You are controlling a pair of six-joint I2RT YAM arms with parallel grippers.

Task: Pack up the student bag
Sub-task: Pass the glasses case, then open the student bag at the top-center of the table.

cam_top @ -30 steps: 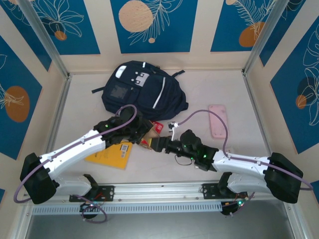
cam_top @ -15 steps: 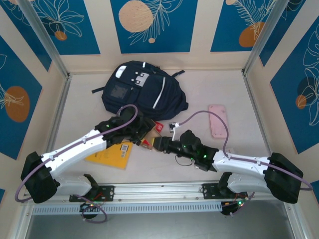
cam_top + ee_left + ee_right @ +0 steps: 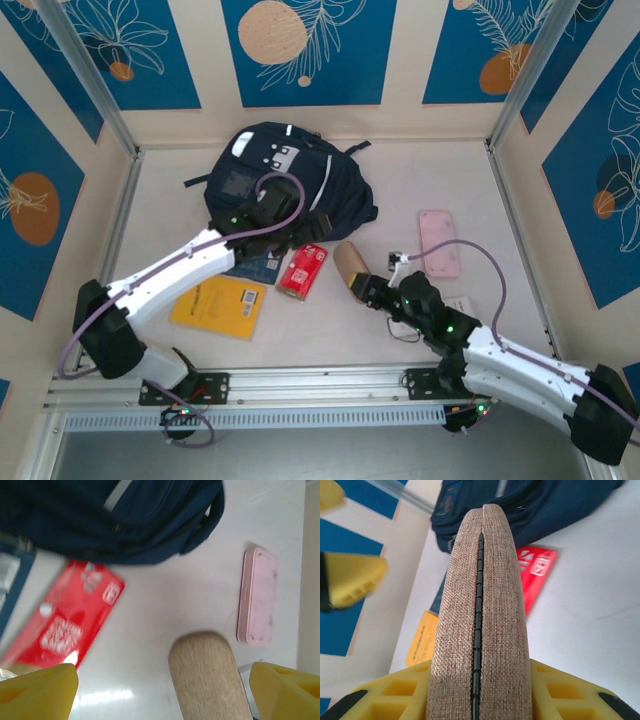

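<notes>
The student bag (image 3: 280,180), dark navy with white stripes, lies flat at the back of the table, and its near edge shows in the left wrist view (image 3: 100,520). My left gripper (image 3: 300,232) hovers at that near edge, open wide (image 3: 162,682), with nothing between its yellow fingers (image 3: 40,690). A tan fabric glasses case (image 3: 350,265) with a black hinge (image 3: 490,580) is held lengthwise by my right gripper (image 3: 367,287), which is shut on it (image 3: 480,690). The case's rounded end (image 3: 205,670) points toward the bag.
A red packet (image 3: 303,270) lies just left of the glasses case. A blue booklet (image 3: 258,268) and a yellow book (image 3: 218,305) lie under the left arm. A pink case (image 3: 438,242) rests to the right, and a small white card (image 3: 460,303) lies near the right arm.
The left gripper opened, let go of the glasses case and moved back toward the bag. The right gripper shut on the case and drew it to the right.
</notes>
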